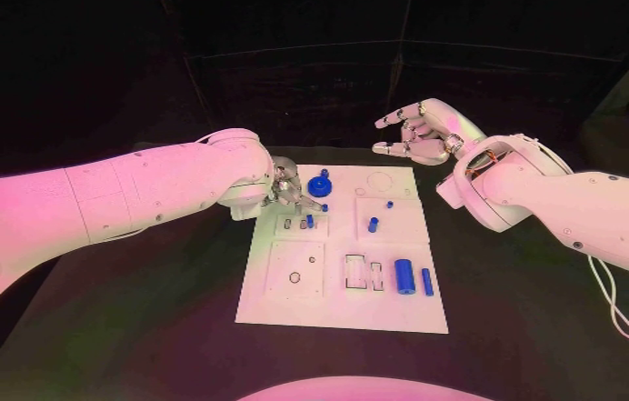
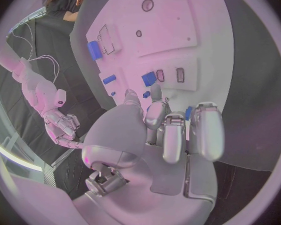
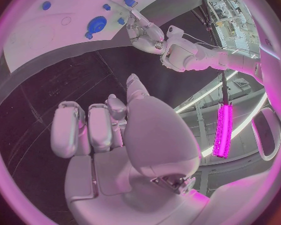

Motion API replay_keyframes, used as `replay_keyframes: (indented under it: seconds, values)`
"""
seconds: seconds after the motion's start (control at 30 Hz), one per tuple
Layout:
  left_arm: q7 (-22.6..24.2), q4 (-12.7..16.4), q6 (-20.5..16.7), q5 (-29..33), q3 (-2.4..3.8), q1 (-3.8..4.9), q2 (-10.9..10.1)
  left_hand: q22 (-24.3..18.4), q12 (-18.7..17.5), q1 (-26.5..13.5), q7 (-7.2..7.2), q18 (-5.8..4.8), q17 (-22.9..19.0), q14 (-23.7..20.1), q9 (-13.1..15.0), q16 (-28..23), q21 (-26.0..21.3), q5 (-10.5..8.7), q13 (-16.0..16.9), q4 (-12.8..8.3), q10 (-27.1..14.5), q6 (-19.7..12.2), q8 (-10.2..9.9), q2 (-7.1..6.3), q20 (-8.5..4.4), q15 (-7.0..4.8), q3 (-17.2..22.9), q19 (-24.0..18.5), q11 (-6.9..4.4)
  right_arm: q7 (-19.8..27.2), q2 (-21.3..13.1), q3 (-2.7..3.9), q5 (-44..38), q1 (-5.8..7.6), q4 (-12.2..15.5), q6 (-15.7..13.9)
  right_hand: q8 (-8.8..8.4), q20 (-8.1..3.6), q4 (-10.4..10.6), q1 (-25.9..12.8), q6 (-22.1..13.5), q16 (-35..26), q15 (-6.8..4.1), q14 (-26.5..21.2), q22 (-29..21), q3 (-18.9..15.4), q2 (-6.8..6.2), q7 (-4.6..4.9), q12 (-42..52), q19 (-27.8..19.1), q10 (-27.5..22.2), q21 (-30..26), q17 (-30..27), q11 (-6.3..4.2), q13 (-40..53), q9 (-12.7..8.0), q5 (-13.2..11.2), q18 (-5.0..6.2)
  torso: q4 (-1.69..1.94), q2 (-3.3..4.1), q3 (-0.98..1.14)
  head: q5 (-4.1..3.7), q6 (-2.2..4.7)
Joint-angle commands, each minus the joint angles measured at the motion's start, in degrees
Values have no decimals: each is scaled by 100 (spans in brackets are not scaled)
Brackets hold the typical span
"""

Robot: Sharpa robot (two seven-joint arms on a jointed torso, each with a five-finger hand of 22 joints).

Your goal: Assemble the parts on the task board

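Black table [image 1: 144, 328], matte, runs under everything. White rectangular task board [image 1: 344, 305] lies at centre of the head view, long axis pointing from 6 to 12 o'clock.

Left white arm [image 1: 118, 196] comes in from 9 o'clock. Its silver left hand [image 1: 286, 190] hangs over the board's 11 o'clock corner, fingers pointing down toward the board; in the left wrist view the fingers [image 2: 206, 130] are curled in side by side over that corner. Cannot tell whether they pinch a part or touch the board.

Right white arm [image 1: 551, 196] comes in from 3 o'clock. Silver right hand [image 1: 422, 133] is raised beyond the board's 1 o'clock corner, well apart from it, fingers half-curled and holding nothing.

Parts, large to small:
- Blue round disc-shaped part with a stub [image 1: 321, 187], near the board's 12 o'clock edge, just beside the left hand.
- Large blue cylinder [image 1: 405, 275] lying flat at about 4 o'clock on the board.
- Slim blue rod [image 1: 427, 282] just beside the cylinder, on its 3 o'clock side.
- Short blue peg [image 1: 374, 225] near board centre.
- Tiny blue peg [image 1: 389, 205] just beyond it, toward 1 o'clock.
- Small blue piece [image 1: 308, 222] near the left hand's fingertips, toward the 9 o'clock edge.
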Motion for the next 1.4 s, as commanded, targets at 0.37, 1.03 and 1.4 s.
replay_keyframes:
  seconds: [0.37, 1.03, 1.4]
  values:
    - [-236, -148, 311, -86, -10, 16, 187, 55, 19, 15, 22, -74, 1507, 584, 64, 17, 68, -15, -6, -40, -26, -86, 55, 68, -32, -28, -29, 81, 7, -85, 52, 6, 108, 14, -28, 70, 43, 5, -19, 74, 22, -47, -9, 97, -10, -108, 88, -6, -40, -41, -22, -30, -11, -5, -36, -11, 297, -25, 12, 2, -1, -25, -46]
    - [-260, -379, 488, -145, -50, 5, 412, 71, 11, 133, 33, -72, 1507, 584, 142, 17, 81, -13, -4, -105, -43, -140, 79, 110, -21, -18, -12, 60, 17, -145, 96, 6, 109, 14, -53, 113, 59, 1, -48, 165, 9, -65, -13, 96, -23, -168, 144, -6, -68, -44, -46, -39, -29, -8, -82, -13, 733, -23, 8, 2, 0, -27, -111]
    - [-262, -426, 589, -147, -56, -5, 468, 63, -17, 219, 40, -67, 1507, 584, 182, 17, 76, -13, -26, -163, -70, -171, 83, 140, -13, -11, 13, 42, 25, -157, 135, 6, 109, 14, -81, 131, 57, 1, -48, 170, 2, -99, -12, 84, -60, -176, 145, -4, -96, -60, -71, -57, -88, -7, -113, -15, 768, -16, 9, 2, 3, -34, -118]
